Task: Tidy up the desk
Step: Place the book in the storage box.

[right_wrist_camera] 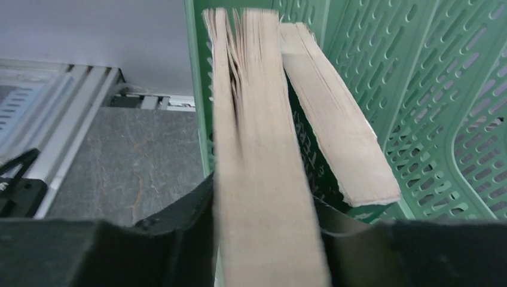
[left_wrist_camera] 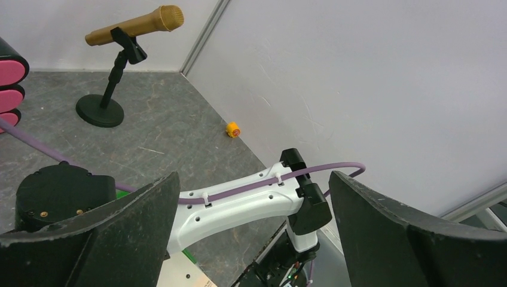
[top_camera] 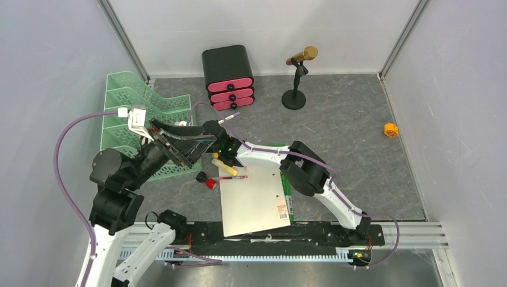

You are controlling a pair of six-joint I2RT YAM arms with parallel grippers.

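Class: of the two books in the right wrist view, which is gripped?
The left book, clamped in the right gripper; the other book sits free in the green tray.

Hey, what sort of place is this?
Probably a walled robot test cell staged as an office workspace: a marbled grey desk, a mint-green paper tray, a pink-fronted drawer box and a gold microphone on a stand.

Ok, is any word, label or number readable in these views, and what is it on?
No text reads in full.
Book: pale letters on the dark green cover between its page blocks, slanted and partly hidden; unreadable.
White pad: printed sticker near its corner, too small to read.
Drawer box, microphone, green tray: no text visible.
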